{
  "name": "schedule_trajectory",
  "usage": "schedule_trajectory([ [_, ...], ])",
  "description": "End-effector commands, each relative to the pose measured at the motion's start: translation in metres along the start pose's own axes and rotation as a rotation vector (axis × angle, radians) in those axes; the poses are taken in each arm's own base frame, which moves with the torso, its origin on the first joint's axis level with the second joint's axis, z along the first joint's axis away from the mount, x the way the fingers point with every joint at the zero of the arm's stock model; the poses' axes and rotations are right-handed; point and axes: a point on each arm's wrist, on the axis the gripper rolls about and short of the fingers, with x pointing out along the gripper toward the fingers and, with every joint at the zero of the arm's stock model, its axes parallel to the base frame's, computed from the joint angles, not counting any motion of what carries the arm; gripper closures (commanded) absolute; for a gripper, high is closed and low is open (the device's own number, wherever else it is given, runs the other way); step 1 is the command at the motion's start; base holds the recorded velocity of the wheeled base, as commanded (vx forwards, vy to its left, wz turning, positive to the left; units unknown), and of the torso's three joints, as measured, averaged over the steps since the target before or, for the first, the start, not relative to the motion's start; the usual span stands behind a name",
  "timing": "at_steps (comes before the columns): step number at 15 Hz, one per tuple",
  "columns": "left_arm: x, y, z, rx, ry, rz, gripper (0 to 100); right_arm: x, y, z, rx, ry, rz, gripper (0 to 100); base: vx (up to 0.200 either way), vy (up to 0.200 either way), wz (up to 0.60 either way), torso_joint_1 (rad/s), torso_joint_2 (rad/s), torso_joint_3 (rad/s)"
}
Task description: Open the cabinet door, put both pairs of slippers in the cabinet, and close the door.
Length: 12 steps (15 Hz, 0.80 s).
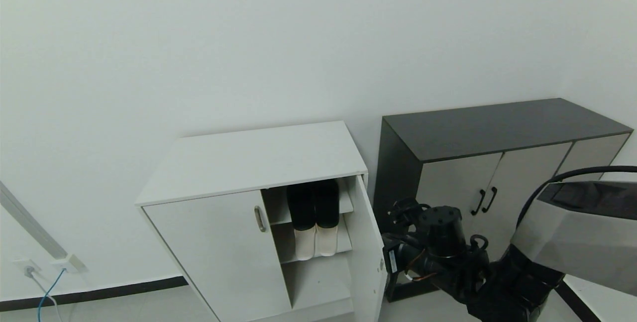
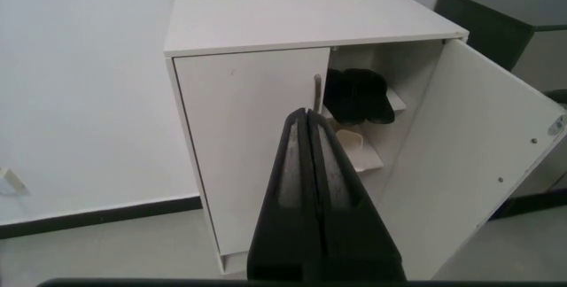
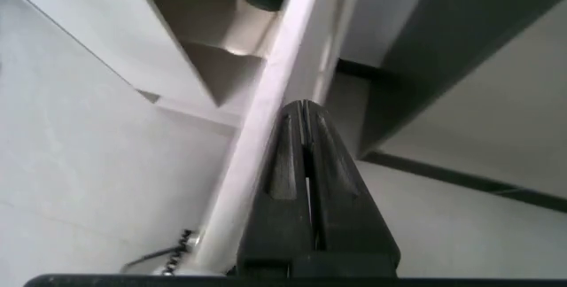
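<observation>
At the cabinet door [image 1: 368,247]: we are finding it hanging open.
Right gripper [image 3: 306,114]: closed, empty, sitting just outside it; nearer arm.

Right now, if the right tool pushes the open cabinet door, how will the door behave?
The open cabinet door looks like a stiff board, so it would probably swing as one piece. It looks thin, so a light push may be enough. Its face seems smooth; the right tool, shut beside its edge, might slide.
</observation>
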Motion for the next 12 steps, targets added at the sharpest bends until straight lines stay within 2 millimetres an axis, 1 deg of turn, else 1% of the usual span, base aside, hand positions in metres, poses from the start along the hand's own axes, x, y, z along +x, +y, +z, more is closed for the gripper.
schedule_trajectory([
  [1, 0.000, 0.000, 0.000, 0.000, 0.002, 0.001, 100, -0.004, 0.016, -0.002, 0.001, -0.003, 0.057, 100, 0.000, 0.000, 0.00, 0.000, 0.00, 0.000],
  [4, 0.000, 0.000, 0.000, 0.000, 0.002, 0.001, 100, -0.013, 0.017, 0.004, 0.014, -0.031, 0.091, 100, 0.000, 0.000, 0.00, 0.000, 0.00, 0.000],
  [10, 0.000, 0.000, 0.000, 0.000, 0.002, 0.001, 100, -0.018, 0.015, 0.002, -0.009, -0.035, 0.090, 100, 0.000, 0.000, 0.00, 0.000, 0.00, 0.000],
  [12, 0.000, 0.000, 0.000, 0.000, 0.002, 0.001, 100, -0.019, 0.016, 0.002, -0.011, -0.033, 0.091, 100, 0.000, 0.000, 0.60, 0.000, 0.00, 0.002],
])
